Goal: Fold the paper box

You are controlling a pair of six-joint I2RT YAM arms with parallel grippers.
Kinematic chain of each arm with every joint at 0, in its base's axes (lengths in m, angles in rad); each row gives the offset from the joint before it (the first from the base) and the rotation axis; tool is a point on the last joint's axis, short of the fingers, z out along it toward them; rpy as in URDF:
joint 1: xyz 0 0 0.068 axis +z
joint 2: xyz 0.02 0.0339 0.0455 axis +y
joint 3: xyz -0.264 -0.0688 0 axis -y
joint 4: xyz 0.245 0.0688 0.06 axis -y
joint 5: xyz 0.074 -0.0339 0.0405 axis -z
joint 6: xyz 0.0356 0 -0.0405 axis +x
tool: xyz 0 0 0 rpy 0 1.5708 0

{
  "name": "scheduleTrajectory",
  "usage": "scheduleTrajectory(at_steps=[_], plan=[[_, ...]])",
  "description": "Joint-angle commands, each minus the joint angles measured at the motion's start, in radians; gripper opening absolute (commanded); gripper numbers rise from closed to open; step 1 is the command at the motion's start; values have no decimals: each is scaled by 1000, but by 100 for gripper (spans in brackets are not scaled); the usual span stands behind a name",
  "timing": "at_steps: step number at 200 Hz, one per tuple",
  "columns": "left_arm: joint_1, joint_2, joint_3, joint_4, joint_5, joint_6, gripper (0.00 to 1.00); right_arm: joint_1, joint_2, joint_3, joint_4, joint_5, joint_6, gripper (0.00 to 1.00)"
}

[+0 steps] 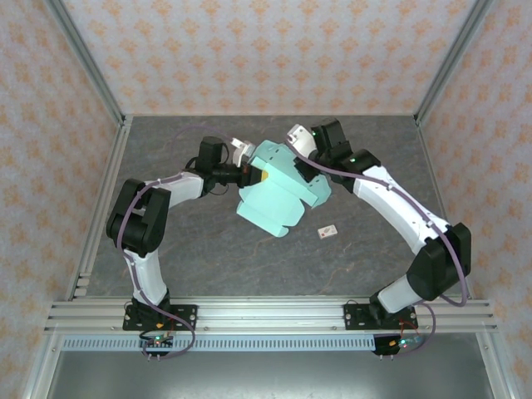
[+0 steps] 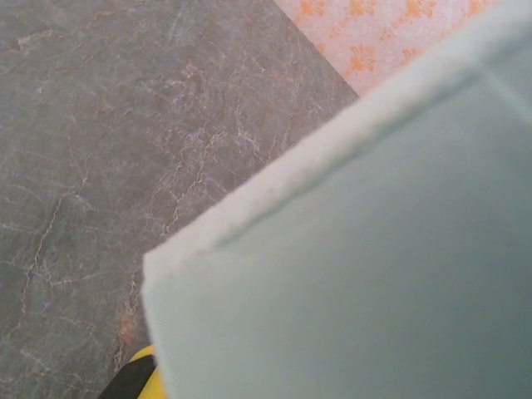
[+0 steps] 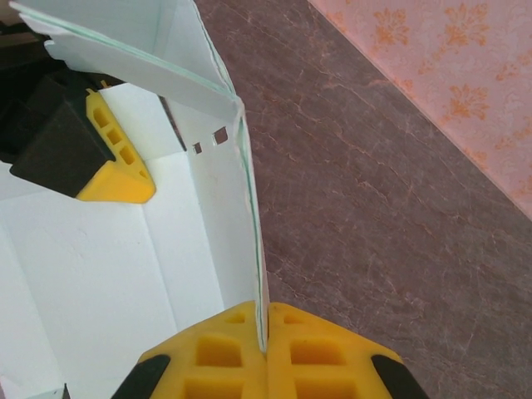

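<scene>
Your left arm bends at the elbow and reaches right across the far middle of the table (image 1: 208, 249). Your right arm arcs in from the right to meet it. The paper box (image 1: 278, 195) hangs between them, partly folded. Its long axis runs far to near, and the near end leans left. The left gripper (image 1: 252, 176) is closed on the box's left edge. The right gripper (image 3: 266, 332) pinches an upright wall of the box between its closed yellow fingers (image 3: 224, 357), white inner face to the left. A small white tag (image 1: 327, 231) lies just near-right of the box.
</scene>
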Motion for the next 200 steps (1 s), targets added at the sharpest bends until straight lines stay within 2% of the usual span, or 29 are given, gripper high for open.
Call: scheduleTrajectory(at_steps=[1,29,80,121,200], plan=[[-14,-14,71,-41,-50,-94,0,46,-20,-12,23,50,14,0],[-14,-3,125,-136,-79,-145,0,104,-14,-18,9,87,4,0],[-33,-15,166,-202,-69,-183,0,189,45,-7,1,181,-12,0],[-37,-22,188,-239,-102,-219,0,244,79,-11,12,188,7,0],[-36,-1,182,-198,-125,-309,0,269,93,-50,63,148,83,0]])
